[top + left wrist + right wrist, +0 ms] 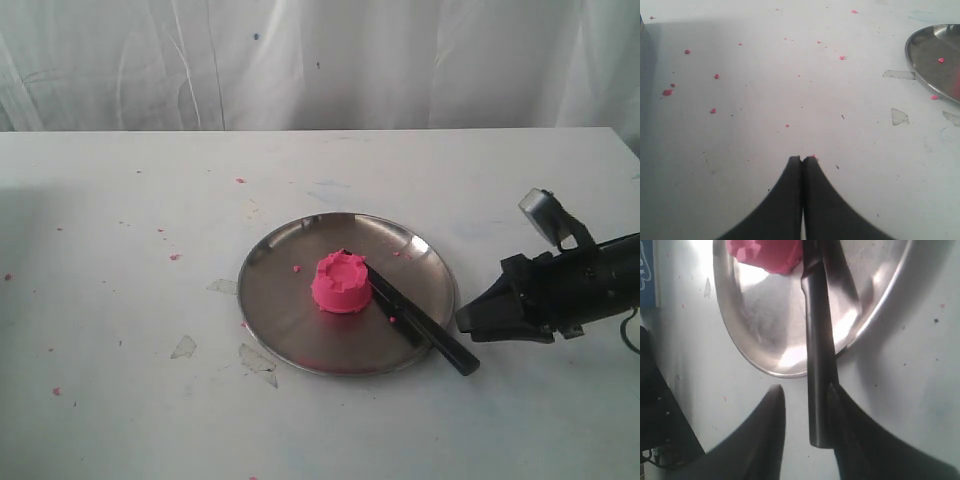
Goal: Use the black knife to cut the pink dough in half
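The pink dough point(341, 283) sits as one notched lump in the middle of the steel plate point(290, 300). The black knife point(420, 327) lies flat, its blade against the dough's right side and its handle sticking out over the plate's rim onto the table. My right gripper point(470, 322) is low at the handle's end. In the right wrist view it point(804, 389) stands open above the knife point(819, 365): the handle touches neither finger. The dough point(767, 255) shows at the frame's edge. My left gripper point(802, 159) is shut and empty over bare table.
Tiny pink crumbs point(716, 76) and scraps of clear tape point(183, 347) dot the white table to the left of the plate point(935, 55). A white curtain hangs behind the table. A blue object point(646, 270) shows at the edge of the right wrist view.
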Tool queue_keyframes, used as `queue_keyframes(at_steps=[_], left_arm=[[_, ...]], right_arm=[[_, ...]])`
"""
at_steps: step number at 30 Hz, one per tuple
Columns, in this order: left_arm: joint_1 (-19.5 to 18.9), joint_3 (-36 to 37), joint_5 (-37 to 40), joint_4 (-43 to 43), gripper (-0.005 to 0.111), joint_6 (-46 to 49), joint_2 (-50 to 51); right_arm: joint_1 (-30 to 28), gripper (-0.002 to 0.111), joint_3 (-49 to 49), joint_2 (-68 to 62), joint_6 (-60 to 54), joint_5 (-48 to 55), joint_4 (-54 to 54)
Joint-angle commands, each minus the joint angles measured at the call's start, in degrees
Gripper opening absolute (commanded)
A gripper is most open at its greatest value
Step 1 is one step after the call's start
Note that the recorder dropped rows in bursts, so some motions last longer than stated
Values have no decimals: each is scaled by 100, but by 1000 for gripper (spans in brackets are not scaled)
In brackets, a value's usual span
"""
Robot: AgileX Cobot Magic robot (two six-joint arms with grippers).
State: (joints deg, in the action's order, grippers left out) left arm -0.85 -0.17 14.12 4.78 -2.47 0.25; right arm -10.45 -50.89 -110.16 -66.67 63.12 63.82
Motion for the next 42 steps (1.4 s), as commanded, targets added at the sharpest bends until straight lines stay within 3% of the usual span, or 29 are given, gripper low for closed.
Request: queue_keyframes(at_steps=[1, 42], left_arm=[[14, 17, 5, 27, 0, -19, -25], [14, 17, 5, 27, 0, -8, -25]], right_arm=[[24, 35, -4, -141, 59, -37, 23], [341, 35, 16, -141, 388, -177, -436]])
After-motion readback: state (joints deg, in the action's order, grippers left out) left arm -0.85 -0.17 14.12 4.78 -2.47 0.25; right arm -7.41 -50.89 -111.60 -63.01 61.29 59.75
